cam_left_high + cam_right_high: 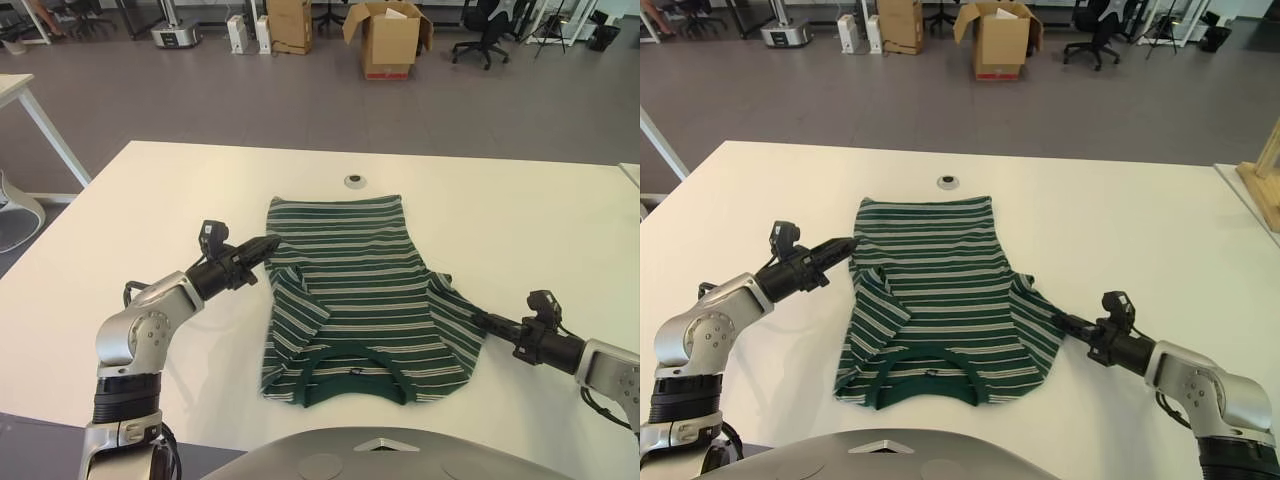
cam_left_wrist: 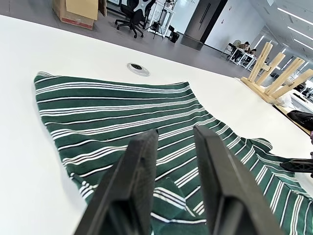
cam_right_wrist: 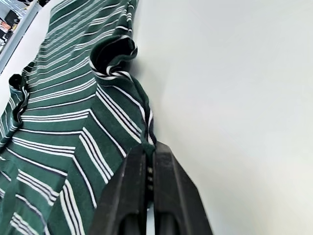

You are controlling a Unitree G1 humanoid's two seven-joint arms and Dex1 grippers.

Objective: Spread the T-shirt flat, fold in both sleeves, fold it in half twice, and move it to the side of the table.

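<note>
T-shirt [image 1: 350, 290] is lying mid-desk [image 1: 520, 220], collar toward the near edge. My left pincer [image 1: 268, 243] is hovering slightly open at its left side. My right pincer [image 1: 478, 319] is clamping tight on its right edge.

Bright, even room light; ceiling strips [image 2: 292, 11] glow overhead, the white table [image 1: 500, 220] shines softly, shadows faint
</note>
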